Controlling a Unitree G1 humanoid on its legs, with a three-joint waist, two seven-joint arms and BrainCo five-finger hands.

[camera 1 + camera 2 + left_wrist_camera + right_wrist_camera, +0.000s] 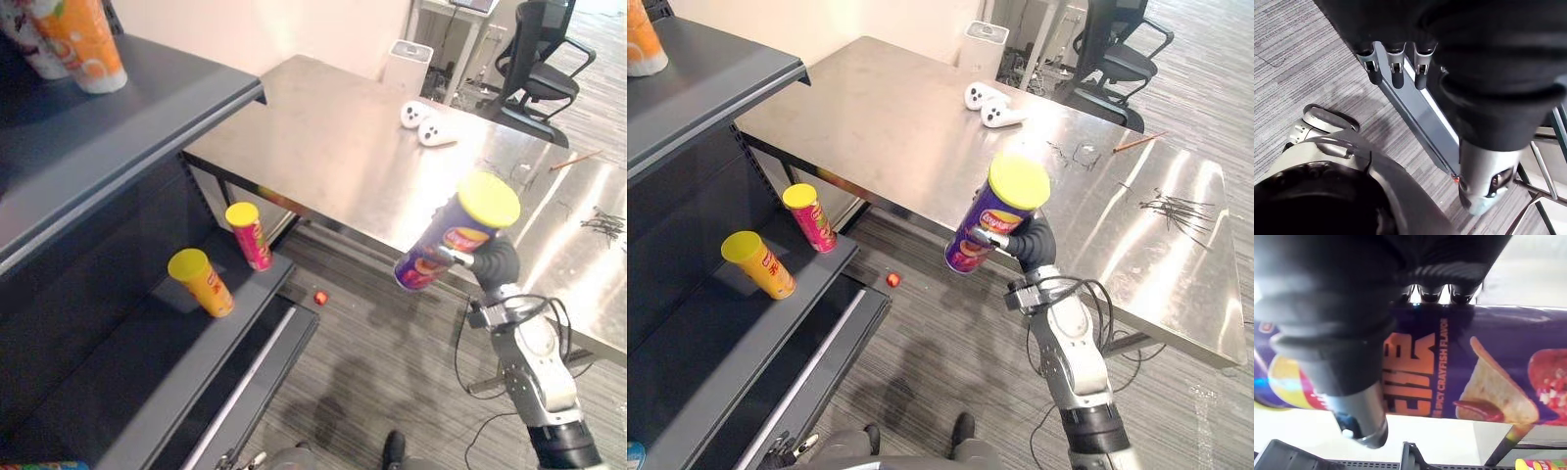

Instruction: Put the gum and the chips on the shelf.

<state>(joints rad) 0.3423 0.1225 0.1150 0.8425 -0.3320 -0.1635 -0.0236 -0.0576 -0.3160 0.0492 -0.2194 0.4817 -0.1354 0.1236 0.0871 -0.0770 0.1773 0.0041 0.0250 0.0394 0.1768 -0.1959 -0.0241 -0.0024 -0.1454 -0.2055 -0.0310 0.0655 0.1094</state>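
Right robot hand [498, 264] clasps the purple chips can [453, 243], tilted, above the floor between the worktop [333, 147] and the shelf [147, 343]. It should swing left, right the can, and set it beside the yellow can [201, 282]. In the left wrist view, the left robot hand [1396, 68] hangs relaxed and empty. In the right wrist view, fingers [1429, 294] wrap the can. The gum I cannot identify.
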